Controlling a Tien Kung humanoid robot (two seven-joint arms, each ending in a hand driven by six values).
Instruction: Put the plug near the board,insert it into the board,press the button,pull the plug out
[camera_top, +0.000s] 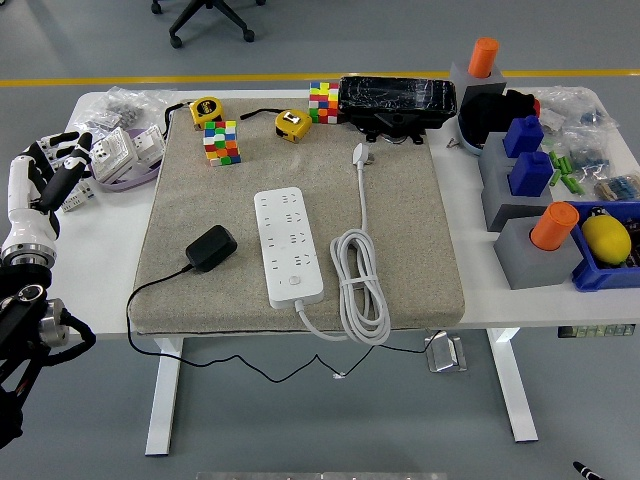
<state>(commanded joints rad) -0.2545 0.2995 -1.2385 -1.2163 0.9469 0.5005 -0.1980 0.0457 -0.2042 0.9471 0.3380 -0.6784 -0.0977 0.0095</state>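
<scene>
A black plug adapter (210, 247) lies on the beige mat (420, 230), left of the white power strip (289, 245), with its thin black cord trailing off the table's front edge. The strip's round button (294, 281) sits near its front end. A white cable is coiled to the right of the strip, and its own plug (361, 154) rests farther back. My left hand (50, 170) hovers at the table's left edge, fingers spread and holding nothing, well left of the adapter. The right arm is out of sight.
At the back of the mat lie two yellow tape measures (205, 109), two colour cubes (222, 142) and a black case (397, 100). White boxes (128, 155) sit close to my left hand. Grey blocks with orange and blue pegs (528, 175) and a blue bin stand at right.
</scene>
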